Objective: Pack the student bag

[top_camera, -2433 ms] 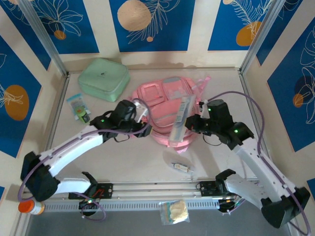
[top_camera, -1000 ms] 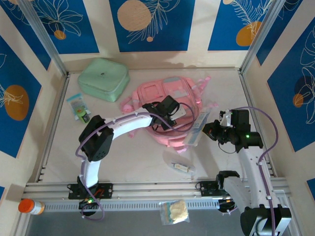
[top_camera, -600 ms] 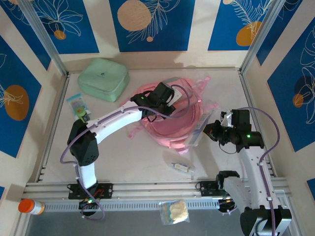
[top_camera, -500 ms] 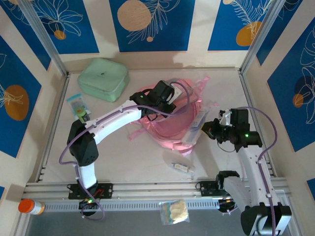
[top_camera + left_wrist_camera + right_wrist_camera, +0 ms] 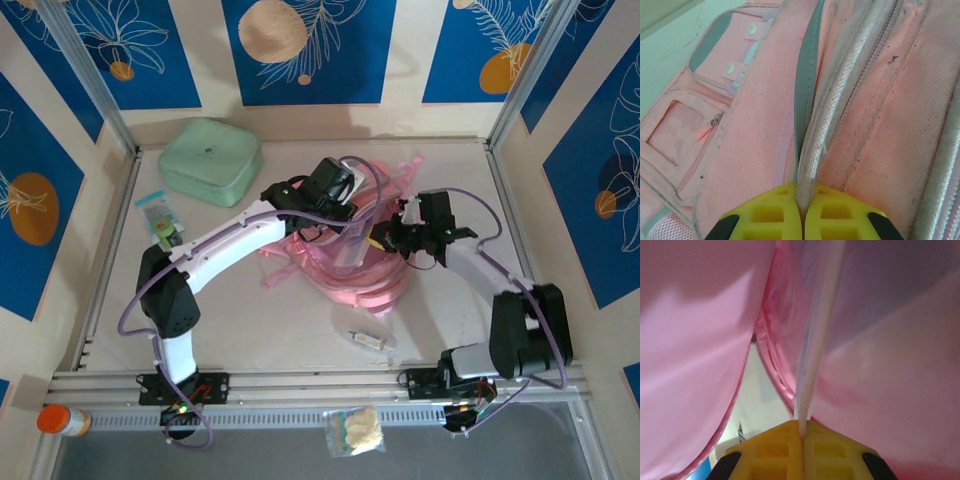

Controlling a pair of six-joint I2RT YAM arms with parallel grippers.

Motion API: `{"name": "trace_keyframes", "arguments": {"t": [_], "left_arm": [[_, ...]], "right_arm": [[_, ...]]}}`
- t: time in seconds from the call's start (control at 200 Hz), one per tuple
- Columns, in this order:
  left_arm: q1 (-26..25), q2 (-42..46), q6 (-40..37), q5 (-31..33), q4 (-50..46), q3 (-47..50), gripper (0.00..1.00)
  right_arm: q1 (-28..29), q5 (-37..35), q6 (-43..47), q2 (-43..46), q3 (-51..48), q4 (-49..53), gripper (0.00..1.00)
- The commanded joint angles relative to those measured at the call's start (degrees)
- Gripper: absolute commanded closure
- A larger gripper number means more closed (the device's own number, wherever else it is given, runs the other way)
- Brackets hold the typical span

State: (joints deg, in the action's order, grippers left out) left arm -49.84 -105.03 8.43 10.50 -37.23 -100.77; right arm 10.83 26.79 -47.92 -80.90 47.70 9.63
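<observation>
a: where's the student bag?
b: mid-table, a bit toward the far wall, in front and to the right of the mint-green case. it sits bunched up between the two arms, its pink fabric rumpled
a: left gripper?
b: its yellow pads are pressed together on a pale grey-white zip edge of the bag. in the wrist view that edge runs up from between the pads, with the front pockets off to the left
a: and the right gripper?
b: pinched tight on a thin pale strip that stands up from between its fingers, pink fabric close on both sides. i can't tell what the strip is. from above, that gripper is at the bag's right side, with a clear flat sheet against the pink folds just beside it
a: anything else around?
b: a small packet near the left edge and a small clear packet in front of the bag, both well apart from the grippers. an orange-capped bottle is at the near left corner, and a bag of pale yellow bits lies on the front rail
</observation>
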Motion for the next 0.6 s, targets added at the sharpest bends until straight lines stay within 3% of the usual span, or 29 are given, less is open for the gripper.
{"name": "trace_keyframes", "arguments": {"t": [0.0,0.14,0.33,0.415,0.595], "left_arm": [[0.2,4.2,1.8,1.4,3.6,-2.5,1.00],[0.2,4.3,1.8,1.0,3.8,-2.3,1.00],[0.2,4.5,2.2,-0.1,4.4,-1.7,1.00],[0.2,4.7,2.1,-0.2,4.6,-1.7,1.00],[0.2,5.4,2.5,-0.9,6.0,-0.6,1.00]], "right_arm": [[-0.8,3.3,5.8,-4.7,6.1,0.8,0.97],[-2.8,4.1,8.8,-10.5,10.5,4.9,0.90],[-4.8,-4.1,13.2,-10.2,14.9,16.2,0.63],[-3.9,-8.6,13.8,-5.9,13.1,18.0,0.60],[3.6,-18.9,10.0,1.8,6.2,21.2,0.60]]}}
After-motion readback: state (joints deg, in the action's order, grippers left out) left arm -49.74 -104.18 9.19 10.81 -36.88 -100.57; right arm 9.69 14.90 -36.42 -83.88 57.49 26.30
